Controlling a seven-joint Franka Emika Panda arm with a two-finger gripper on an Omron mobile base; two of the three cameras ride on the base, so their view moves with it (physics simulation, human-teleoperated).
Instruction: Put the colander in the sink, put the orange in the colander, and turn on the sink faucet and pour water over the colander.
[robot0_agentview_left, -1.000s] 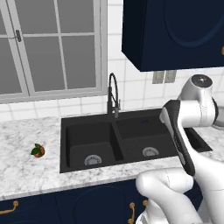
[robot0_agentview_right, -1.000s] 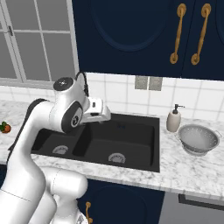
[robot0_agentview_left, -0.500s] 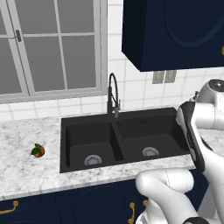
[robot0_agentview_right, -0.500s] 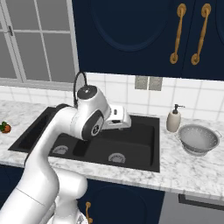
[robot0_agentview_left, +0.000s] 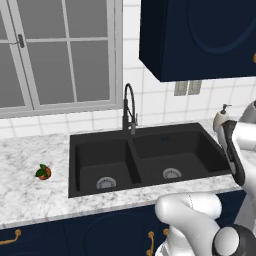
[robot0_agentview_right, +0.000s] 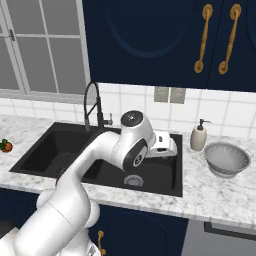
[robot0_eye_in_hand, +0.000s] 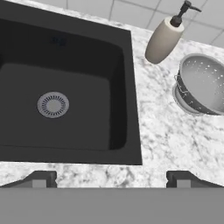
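Right base view: sink (robot0_agentview_right: 55, 155), black double basin set in the marble counter (robot0_agentview_right: 225, 195), both basins bare. Sink faucet (robot0_agentview_right: 91, 102) stands behind the divider. Colander (robot0_agentview_right: 227, 159) sits upright on the counter right of the sink, near the soap dispenser (robot0_agentview_right: 198, 136) but apart from it. Gripper (robot0_agentview_right: 172, 149) hangs over the right basin, jaws spread wide, nothing between them. Orange (robot0_agentview_right: 5, 145) lies far left on the counter, well apart from the sink.

Handling, as a judgement: colander is stiff, light, thin metal, likely slippery; the rim looks the surest hold, since the handle loop in sight is small. Hand view cuts off the colander's right side.
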